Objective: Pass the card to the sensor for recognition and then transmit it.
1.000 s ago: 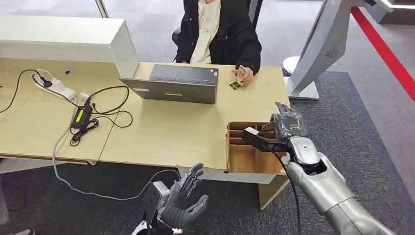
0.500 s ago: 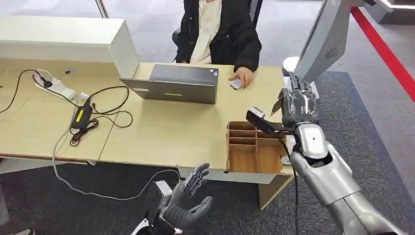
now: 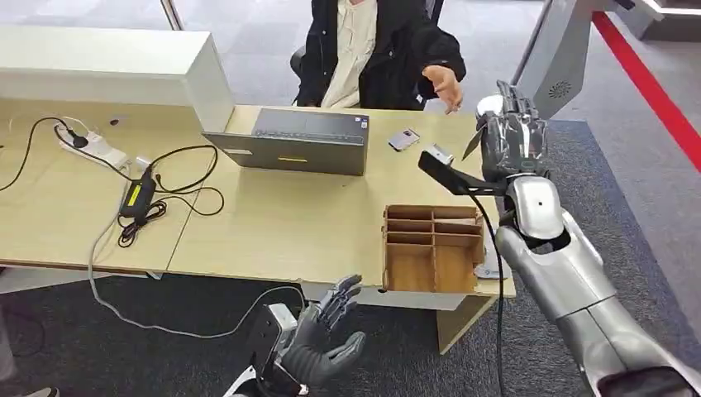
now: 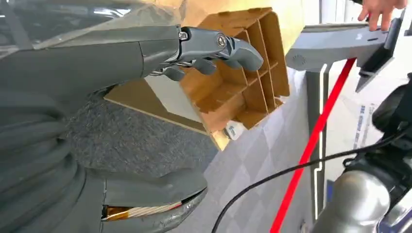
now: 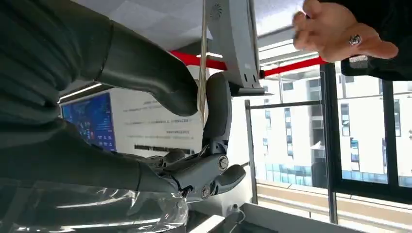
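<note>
Card (image 5: pixel 202 58) is pinched edge-on between the thumb and a finger of the right robot hand (image 3: pixel 511 136), which is raised over the far right corner of the counter (image 3: pixel 273 223), at about 2 o'clock in the head view. In the right wrist view you only get the thin edge of the card, with the big grey sensor stand (image 3: pixel 562 50) right behind it. From the head view the card is just a small sliver at the thumb side of the hand, so I can't say which face points where.

The person's hand (image 3: pixel 442 83) is up in the air at about 1 o'clock, near the right robot hand but not touching it, fingers spread.

Left robot hand (image 3: pixel 322 339) hangs low at 6 o'clock, below the counter edge, fingers apart and loosely curled, holding nothing.

On the counter: a wooden divider box (image 3: pixel 432 248) at the near right edge, a laptop (image 3: pixel 289 142) at 12 o'clock, a small phone-like thing (image 3: pixel 403 139) just right of it, and a power strip (image 3: pixel 95 147) with a tangle of cables (image 3: pixel 165 194) over at 10 o'clock.
</note>
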Robot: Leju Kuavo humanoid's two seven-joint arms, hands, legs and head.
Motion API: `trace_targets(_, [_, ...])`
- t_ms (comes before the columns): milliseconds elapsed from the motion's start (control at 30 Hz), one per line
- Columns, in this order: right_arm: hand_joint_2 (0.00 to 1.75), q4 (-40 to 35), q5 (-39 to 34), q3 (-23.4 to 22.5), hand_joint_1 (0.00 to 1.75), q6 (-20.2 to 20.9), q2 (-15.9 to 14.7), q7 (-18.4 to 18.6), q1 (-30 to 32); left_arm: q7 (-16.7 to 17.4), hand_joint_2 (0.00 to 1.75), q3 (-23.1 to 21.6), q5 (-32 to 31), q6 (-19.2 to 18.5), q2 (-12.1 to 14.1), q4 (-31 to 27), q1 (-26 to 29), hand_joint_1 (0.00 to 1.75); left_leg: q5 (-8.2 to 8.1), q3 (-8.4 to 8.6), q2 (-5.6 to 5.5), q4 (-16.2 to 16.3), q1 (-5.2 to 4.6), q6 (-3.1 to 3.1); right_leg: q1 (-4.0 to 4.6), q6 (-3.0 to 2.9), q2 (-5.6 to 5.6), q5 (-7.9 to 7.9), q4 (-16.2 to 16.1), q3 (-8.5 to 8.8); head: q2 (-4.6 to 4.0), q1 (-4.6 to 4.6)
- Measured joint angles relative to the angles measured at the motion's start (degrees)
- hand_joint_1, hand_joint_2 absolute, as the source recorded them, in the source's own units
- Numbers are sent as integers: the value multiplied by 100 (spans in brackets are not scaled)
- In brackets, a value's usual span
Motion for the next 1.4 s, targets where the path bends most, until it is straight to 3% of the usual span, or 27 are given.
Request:
trace_targets(333, [175, 1448, -271, 218, 175, -302, 559, -221, -1214, -52, 175, -155, 105, -395, -151, 179, -280, 0, 6, -2, -2, 0, 1, 2, 0, 0, 0, 1, 4, -2, 0, -2])
trace_targets(600, [175, 2691, -520, 319, 175, -389, 1049, -199, -1765, -70, 175, -271, 299, -310, -221, 310, -423, 0, 6, -2, -3, 1, 1, 2, 1, 0, -1, 1, 3, -2, 0, -2])
trace_targets(867, [175, 3425, -586, 400, 175, -404, 1255, -173, -1847, -66, 175, -323, 341, -94, -273, 372, -410, 0, 6, -2, -3, 1, 0, 2, 0, 0, -1, 1, 1, -3, 0, 0])
trace_targets(900, [175, 3492, -586, 407, 54, -413, 1272, -173, -1847, -70, 175, -330, 341, -92, -275, 378, -409, 0, 6, -2, -3, 1, 0, 2, 0, 0, -1, 1, 1, -3, 0, -2])
trace_targets(933, [175, 3547, -586, 411, 0, -411, 1296, -173, -1847, -79, 175, -334, 343, -89, -275, 380, -409, 0, 6, -2, -3, 1, 0, 2, 0, 0, -1, 1, 1, -4, 0, 0])
trace_targets(1067, [175, 3737, -616, 439, 0, -424, 1366, -164, -1846, -120, 175, -343, 352, -52, -273, 393, -396, 0, 6, -2, -3, 1, 0, 2, 1, 0, -1, 1, 2, -4, 0, -2])
trace_targets(1200, [175, 3840, -848, 463, 0, -715, 1421, -286, -1847, -125, 175, -343, 339, 16, -269, 400, -357, 0, 6, -2, -3, 1, 1, 2, 1, 0, -1, 1, 3, -4, 0, 0])
trace_targets(1400, [175, 3677, -1466, 470, 0, -1781, 1436, -821, -1772, -79, 175, -332, 184, 129, -240, 400, -289, 0, 6, -1, -2, 1, 1, 2, 1, 0, -1, 1, 2, -3, 0, 0])
